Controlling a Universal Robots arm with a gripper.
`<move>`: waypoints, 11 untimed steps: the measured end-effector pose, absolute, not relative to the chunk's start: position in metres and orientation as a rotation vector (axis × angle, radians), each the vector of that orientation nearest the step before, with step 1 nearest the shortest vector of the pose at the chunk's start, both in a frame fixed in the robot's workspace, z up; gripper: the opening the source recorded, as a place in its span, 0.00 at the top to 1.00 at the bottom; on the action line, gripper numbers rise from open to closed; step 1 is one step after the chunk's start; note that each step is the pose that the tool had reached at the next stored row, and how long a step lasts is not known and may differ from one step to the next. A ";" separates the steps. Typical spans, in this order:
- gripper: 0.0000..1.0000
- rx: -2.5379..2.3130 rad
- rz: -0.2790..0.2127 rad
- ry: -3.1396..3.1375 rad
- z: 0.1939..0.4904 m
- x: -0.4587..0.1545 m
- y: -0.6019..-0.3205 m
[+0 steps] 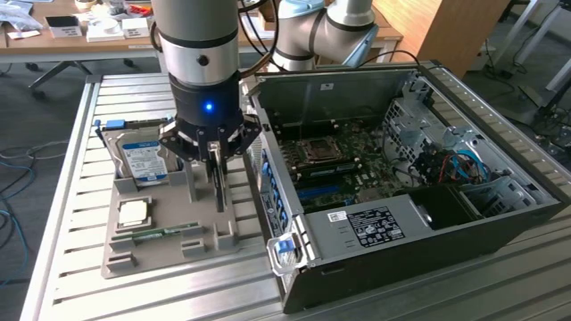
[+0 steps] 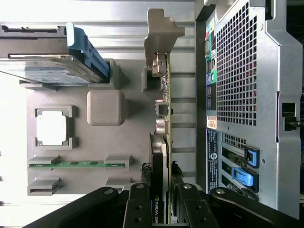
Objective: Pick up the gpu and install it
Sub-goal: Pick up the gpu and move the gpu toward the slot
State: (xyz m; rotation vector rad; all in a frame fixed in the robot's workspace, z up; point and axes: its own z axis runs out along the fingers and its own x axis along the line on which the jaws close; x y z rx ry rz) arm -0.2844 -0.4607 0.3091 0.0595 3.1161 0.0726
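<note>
Pinches the gpu (image 2: 159, 152) across both faces with the tool (image 2: 160, 187), card upright in the air above the grey holder (image 2: 107, 137). Risks slipping or tilting from so narrow a hold; may snag the bracket (image 2: 161, 28), or strike the case (image 2: 237, 71) just beside.

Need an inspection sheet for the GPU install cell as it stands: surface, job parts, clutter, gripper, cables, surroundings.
Surface: slatted metal table carrying a grey parts holder and an open PC case lying on its side.
Job's things: gpu hanging on edge above the holder, bracket end away from the gripper; motherboard exposed in the case.
Clutter: hard drive, CPU and memory stick in the holder.
Gripper: gripper shut on the gpu's two faces.
Cables: blue and red cables inside the case; loose cables on the floor at the exterior view's left.
Surroundings: wooden desk with small boxes behind.
</note>
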 end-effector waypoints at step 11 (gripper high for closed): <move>0.73 0.059 0.074 3.116 0.332 -0.284 -0.461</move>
